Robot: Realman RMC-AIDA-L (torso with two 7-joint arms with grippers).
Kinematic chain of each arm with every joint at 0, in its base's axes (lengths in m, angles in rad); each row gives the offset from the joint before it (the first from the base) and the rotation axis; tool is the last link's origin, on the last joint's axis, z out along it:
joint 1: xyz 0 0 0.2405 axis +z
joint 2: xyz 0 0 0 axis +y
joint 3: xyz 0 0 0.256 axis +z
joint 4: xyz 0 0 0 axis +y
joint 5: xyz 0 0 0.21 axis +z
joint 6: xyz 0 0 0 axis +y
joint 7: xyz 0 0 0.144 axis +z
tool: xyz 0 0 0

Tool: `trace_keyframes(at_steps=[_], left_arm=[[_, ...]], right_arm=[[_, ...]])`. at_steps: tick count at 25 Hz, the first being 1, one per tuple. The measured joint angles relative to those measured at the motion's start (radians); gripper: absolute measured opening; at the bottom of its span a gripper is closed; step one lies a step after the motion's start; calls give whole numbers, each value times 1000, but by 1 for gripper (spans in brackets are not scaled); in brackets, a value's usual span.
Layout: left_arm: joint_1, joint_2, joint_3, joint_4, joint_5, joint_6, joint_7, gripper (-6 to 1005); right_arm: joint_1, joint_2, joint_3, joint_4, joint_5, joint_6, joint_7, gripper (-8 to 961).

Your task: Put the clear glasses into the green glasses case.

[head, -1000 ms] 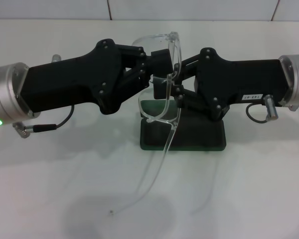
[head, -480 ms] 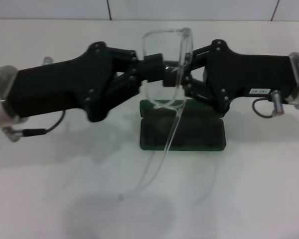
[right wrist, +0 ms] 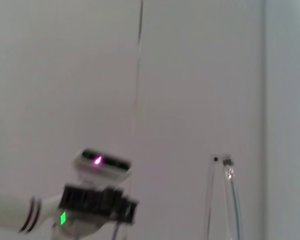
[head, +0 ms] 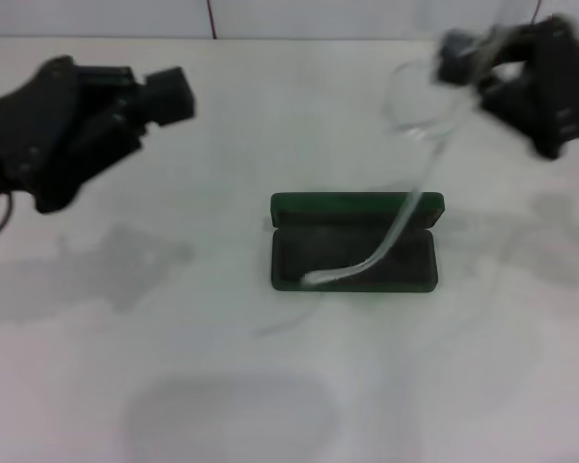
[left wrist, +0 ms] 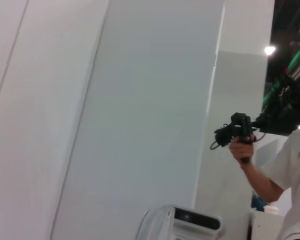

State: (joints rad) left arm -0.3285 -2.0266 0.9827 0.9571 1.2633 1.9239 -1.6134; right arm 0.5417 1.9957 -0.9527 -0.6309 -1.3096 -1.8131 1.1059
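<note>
While aloft, right gripper (head: 463, 60) gripping clear glasses (head: 420, 125)

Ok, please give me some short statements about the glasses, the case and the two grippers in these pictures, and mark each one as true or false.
1. The green glasses case lies open on the table. True.
2. The clear glasses lie folded inside the case. False: the right gripper holds them up, above and to the right of the case, with one long arm hanging down in front of it.
3. The left gripper holds the glasses. False: it is far to the left and holds nothing.
4. The two grippers are far apart. True.
5. The case lid is shut. False: the dark lining shows.
</note>
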Motion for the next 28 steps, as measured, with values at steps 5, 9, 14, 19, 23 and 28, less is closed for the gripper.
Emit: trace_keyframes(at_steps=[5,9,14,19,23,28], left_arm=[[10,8,-39,-16,4,1,-6,43],[3,-2,-18,-20,34,2,-1,43],[-18,-23,67,-20,53,4,15,43],[-53,-59,144,-24,59,3,45,43],[-92,-62,196,-59,29,-2,80,43],[-119,-63,217,-95,2,-3,102,43]], right_arm=[[-42,0,195,11,61,-144,42,109],[-57,18,224,40,183,-179,56,109],[-8,21,214,167,278,-182,39,109],[68,28,165,244,274,-155,-9,109],[115,31,81,278,278,-106,-59,109],[173,32,-2,360,280,-65,-136,109]])
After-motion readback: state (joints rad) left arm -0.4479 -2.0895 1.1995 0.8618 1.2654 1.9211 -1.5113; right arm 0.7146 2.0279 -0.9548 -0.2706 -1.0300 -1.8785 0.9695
